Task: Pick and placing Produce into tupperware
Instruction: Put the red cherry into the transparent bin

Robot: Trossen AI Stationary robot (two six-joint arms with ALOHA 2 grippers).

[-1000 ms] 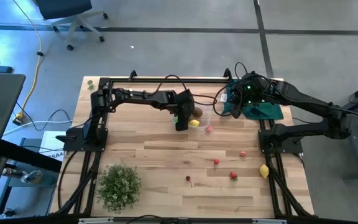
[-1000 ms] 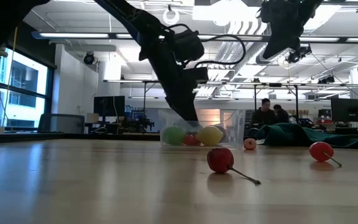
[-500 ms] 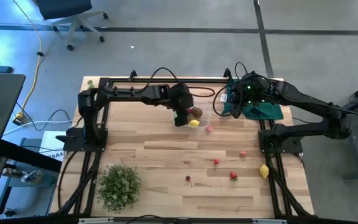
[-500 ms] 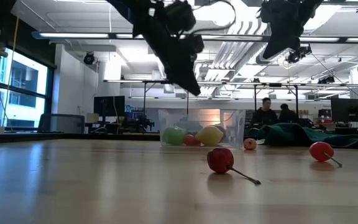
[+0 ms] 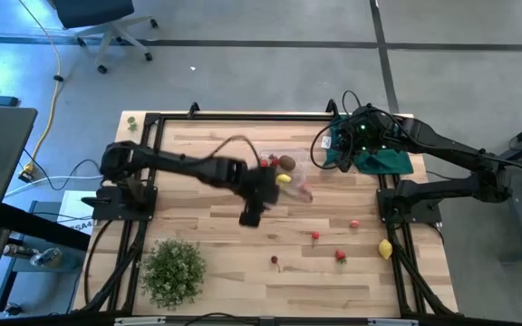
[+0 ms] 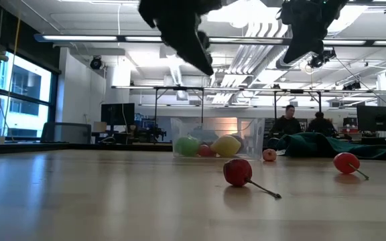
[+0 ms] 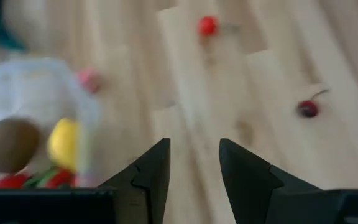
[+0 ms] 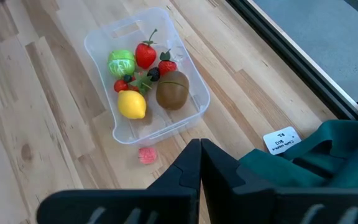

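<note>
The clear tupperware (image 8: 166, 127) rests flat on the table at the far middle and holds a green ball (image 8: 122, 62), a strawberry (image 8: 145, 55), a lemon (image 8: 132, 104) and a kiwi (image 8: 173, 89). A pink piece (image 8: 146, 155) lies just outside it. My left gripper (image 5: 248, 218) hangs open above bare wood on the tub's near side, with nothing between its fingers (image 7: 194, 163). Loose red fruits (image 5: 315, 236) (image 5: 340, 256) (image 5: 353, 223), a dark cherry (image 5: 275, 262) and a lemon (image 5: 385, 248) lie toward the near right. My right gripper (image 8: 199, 152) is shut and raised at the far right, by the green cloth (image 5: 383, 160).
A bushy green plant (image 5: 172, 270) stands at the near left. The dark green cloth with a white label (image 8: 280, 138) lies at the far right edge. Black frame rails (image 5: 143, 217) run along the table's sides. People (image 6: 287, 122) sit in the room behind.
My left gripper has risen out of the tupperware and swung toward the table's near edge, ending over bare wood. The fruits in the tub and on the table have stayed where they were.
</note>
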